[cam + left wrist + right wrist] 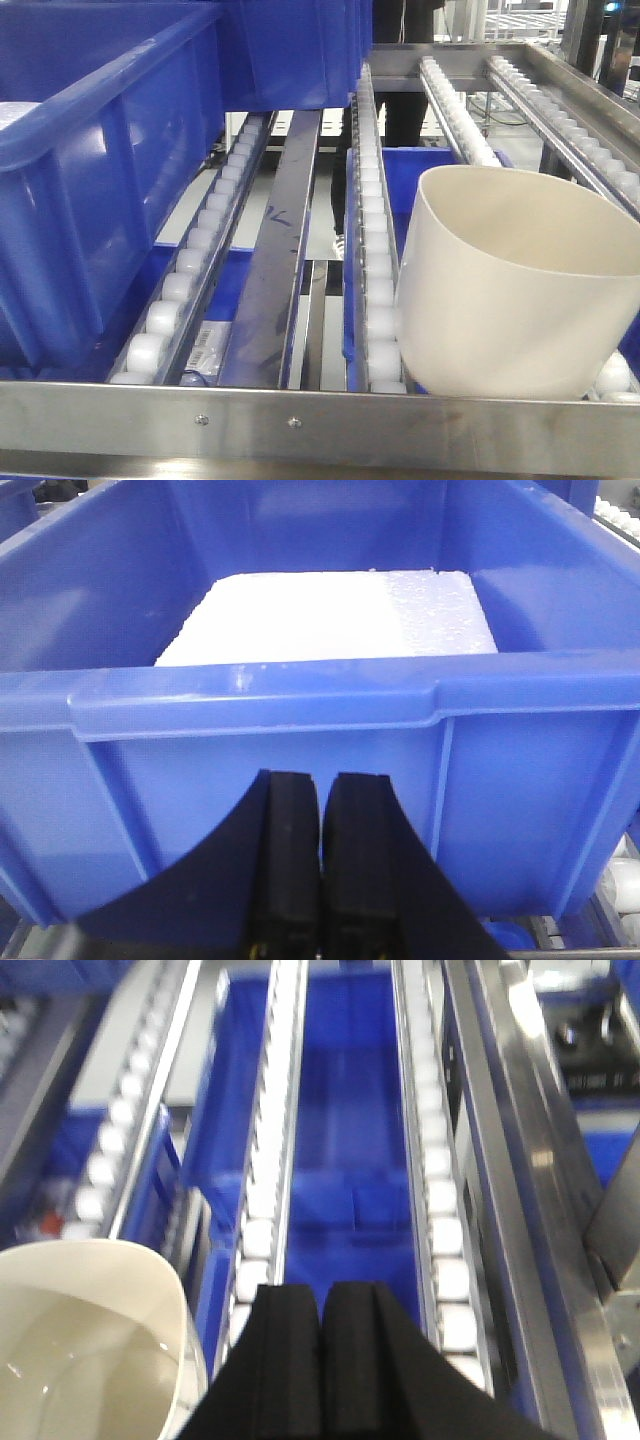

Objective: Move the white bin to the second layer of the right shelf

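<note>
At nine o'clock the blue crate (110,150) fills the left tracks; the left gripper (320,865) sits clenched and empty before its wall. At four o'clock the white bin (515,285) rests tilted on the right shelf second layer (375,250), touching the front lip (320,420). The right gripper (322,1360) is clenched, grasping nothing. Settle the bin flat before leaving.

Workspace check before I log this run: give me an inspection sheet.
Surface: steel roller shelf, riveted front lip.
Job's things: white bin on the right roller tracks behind the lip, tilted, open end up.
Clutter: blue crate holding a white foam block; more blue crates under the rollers.
Grippers: left gripper shut, empty, at the crate wall; right gripper shut, empty, beside the bin.
Cables: nothing seen.
Surroundings: more roller racking behind.
</note>
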